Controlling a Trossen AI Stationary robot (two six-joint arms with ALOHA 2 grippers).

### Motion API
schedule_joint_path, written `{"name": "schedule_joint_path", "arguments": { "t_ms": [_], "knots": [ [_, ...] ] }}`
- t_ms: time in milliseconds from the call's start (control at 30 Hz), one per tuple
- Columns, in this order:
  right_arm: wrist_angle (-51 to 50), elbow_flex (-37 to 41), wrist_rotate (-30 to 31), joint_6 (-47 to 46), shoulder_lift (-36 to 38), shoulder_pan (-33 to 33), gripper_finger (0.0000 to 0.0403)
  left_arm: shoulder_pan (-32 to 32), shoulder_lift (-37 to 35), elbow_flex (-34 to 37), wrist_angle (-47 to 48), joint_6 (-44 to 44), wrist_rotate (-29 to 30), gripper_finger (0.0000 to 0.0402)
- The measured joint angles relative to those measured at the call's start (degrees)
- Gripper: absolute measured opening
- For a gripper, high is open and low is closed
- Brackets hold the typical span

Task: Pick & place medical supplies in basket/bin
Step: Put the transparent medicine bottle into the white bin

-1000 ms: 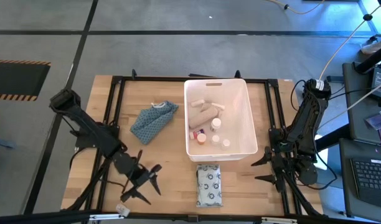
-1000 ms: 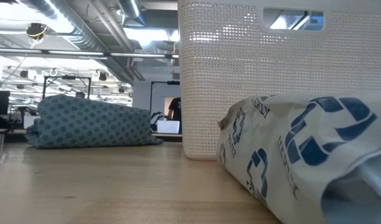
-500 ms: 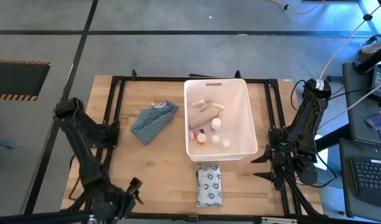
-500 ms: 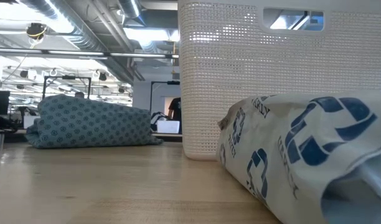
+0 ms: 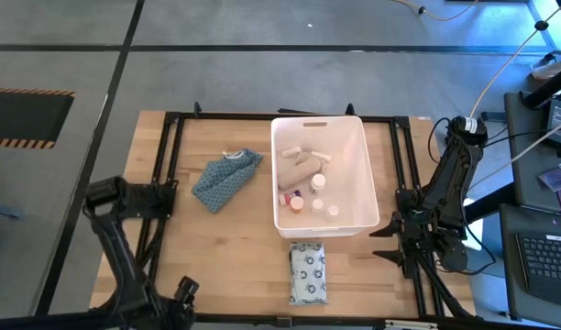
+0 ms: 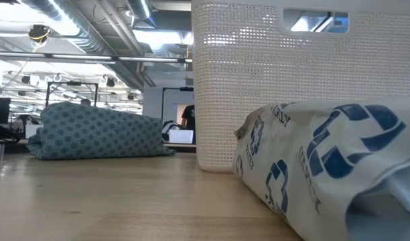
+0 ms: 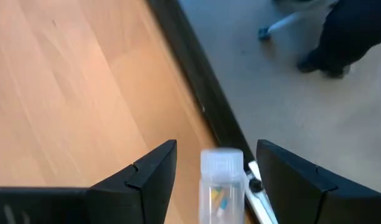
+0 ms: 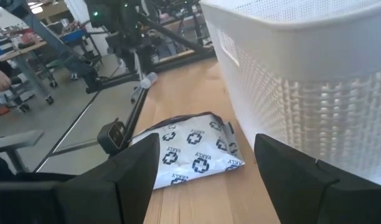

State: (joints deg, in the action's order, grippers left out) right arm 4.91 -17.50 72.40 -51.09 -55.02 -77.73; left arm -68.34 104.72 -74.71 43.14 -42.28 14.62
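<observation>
Retracted farther to the desk's (image 5: 225, 247) near-left corner, the left gripper (image 7: 215, 180) is spread wide around a small clear-capped bottle (image 7: 220, 186).

Left arm: folded at the lower left of the high view, with the left gripper (image 7: 212, 180) at the bottom edge, fingers spread apart. Right arm: stationed at the right side, with the right gripper (image 5: 388, 245) low, fingers parted wide.
</observation>
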Motion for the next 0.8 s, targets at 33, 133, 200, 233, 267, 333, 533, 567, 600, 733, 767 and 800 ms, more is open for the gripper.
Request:
{"name": "schedule_joint_path", "arguments": {
  "t_ms": [33,133,200,233,267,333,533,567,600,733,767,800],
  "knots": [
    [0.0,0.0,0.0,0.0,0.0,0.0,0.0264,0.0,0.9,-0.8,1.1,-0.9,-0.7,0.0214],
    [0.1,0.0,0.0,-0.1,0.0,0.0,0.0264,0.0,2.5,-2.0,1.9,-2.4,-2.1,0.0214],
    [0.1,0.0,0.0,-0.6,0.0,0.0,0.0264,0.0,3.0,-2.5,1.6,-3.2,-2.2,0.0214],
    [0.1,0.0,0.0,-1.0,0.0,0.0,0.0264,0.0,3.2,-2.5,1.7,-3.7,-2.4,0.0214],
    [0.1,0.0,0.0,-1.2,0.0,0.0,0.0264,0.0,3.5,-2.5,1.7,-4.2,-2.7,0.0214],
    [0.1,0.0,0.0,-1.3,0.0,0.0,0.0264,0.0,4.3,-2.5,1.7,-5.3,-4.4,0.0214],
    [0.0,0.0,0.0,-1.2,0.0,0.0,0.0264,0.1,7.1,-2.5,1.9,-5.7,-6.4,0.0214],
    [0.0,0.0,0.0,-1.2,0.0,0.0,0.0264,0.1,7.5,-2.5,1.9,-5.9,-6.4,0.0214],
    [0.0,0.0,0.0,-1.2,0.0,0.0,0.0264,0.1,7.9,-2.5,1.9,-6.1,-6.4,0.0214],
    [-0.1,0.0,0.0,-1.2,0.0,0.0,0.0264,0.1,9.7,-2.5,2.0,-6.5,-7.3,0.0214],
    [-0.1,0.0,0.0,-1.2,0.0,0.0,0.0264,0.1,10.1,-2.5,2.1,-6.5,-7.3,0.0214],
    [-0.1,0.0,0.0,-1.2,0.0,0.0,0.0264,0.1,10.3,-2.5,2.1,-6.7,-7.5,0.0214]
  ]
}}
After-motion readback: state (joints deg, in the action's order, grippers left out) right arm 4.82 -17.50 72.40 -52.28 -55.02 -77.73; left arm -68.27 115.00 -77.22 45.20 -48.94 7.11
